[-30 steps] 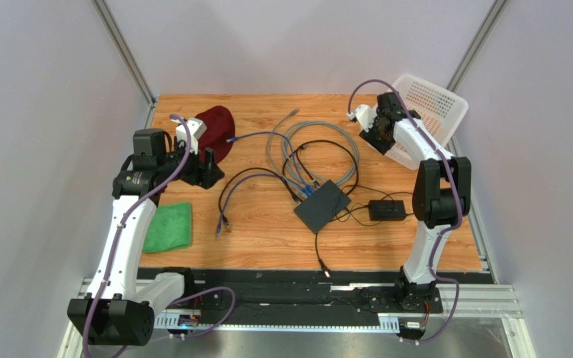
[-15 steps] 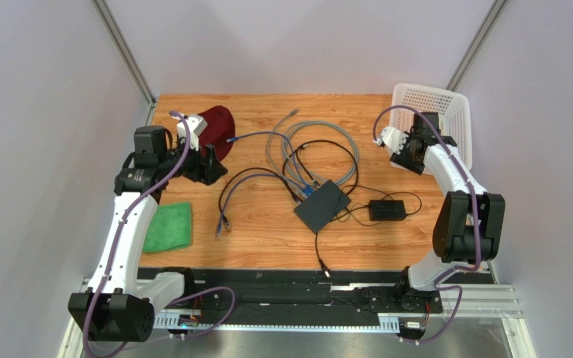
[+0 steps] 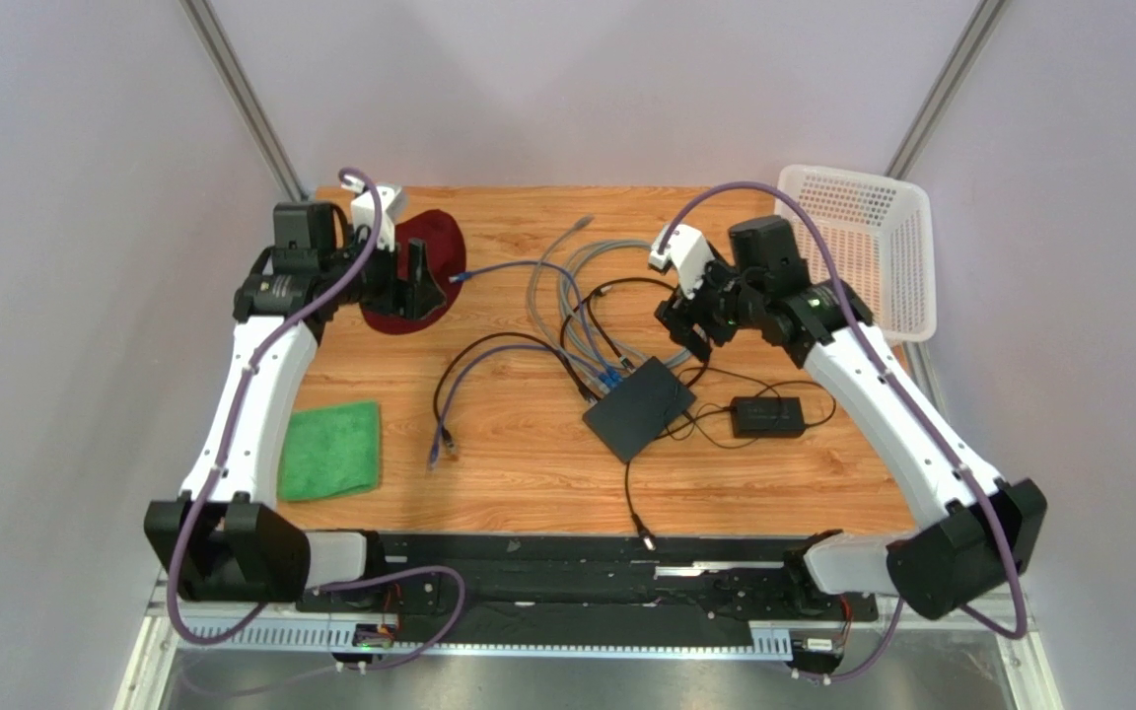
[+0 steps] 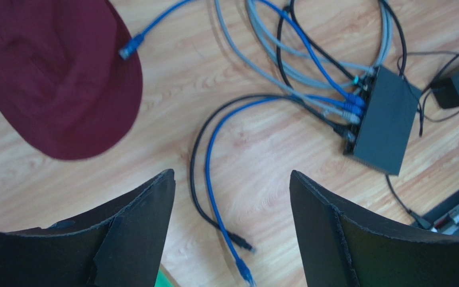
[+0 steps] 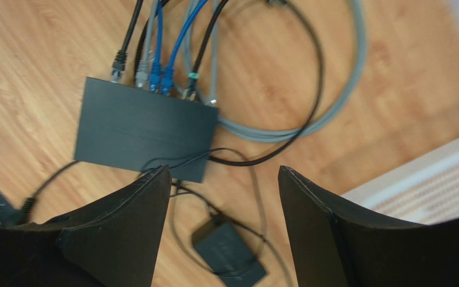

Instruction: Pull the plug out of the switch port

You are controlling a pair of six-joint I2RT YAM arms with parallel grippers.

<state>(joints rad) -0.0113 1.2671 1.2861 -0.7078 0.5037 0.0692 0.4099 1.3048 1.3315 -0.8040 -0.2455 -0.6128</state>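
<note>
The switch [image 3: 638, 408] is a flat black box lying at the table's middle, also seen in the left wrist view [image 4: 384, 122] and the right wrist view [image 5: 145, 128]. Several plugs [image 3: 604, 380] of blue, grey and black cables sit in the ports along its far-left edge [image 4: 351, 110] [image 5: 154, 81]. My right gripper [image 3: 685, 326] [image 5: 223, 170] hovers open just behind the switch, holding nothing. My left gripper [image 3: 414, 296] [image 4: 232, 176] stands open and empty far to the left, by a maroon hat.
A maroon hat [image 3: 433, 237] [image 4: 58, 78] lies at the back left. A green cloth [image 3: 331, 450] is at the front left. A black power adapter [image 3: 767, 416] [image 5: 229, 254] sits right of the switch. A white basket [image 3: 863, 237] stands at the back right. Loose cable ends [image 3: 441, 444] lie left of the switch.
My right arm has swung from the basket side to above the cables behind the switch, and its jaws have widened. My left arm has drawn back toward the hat.
</note>
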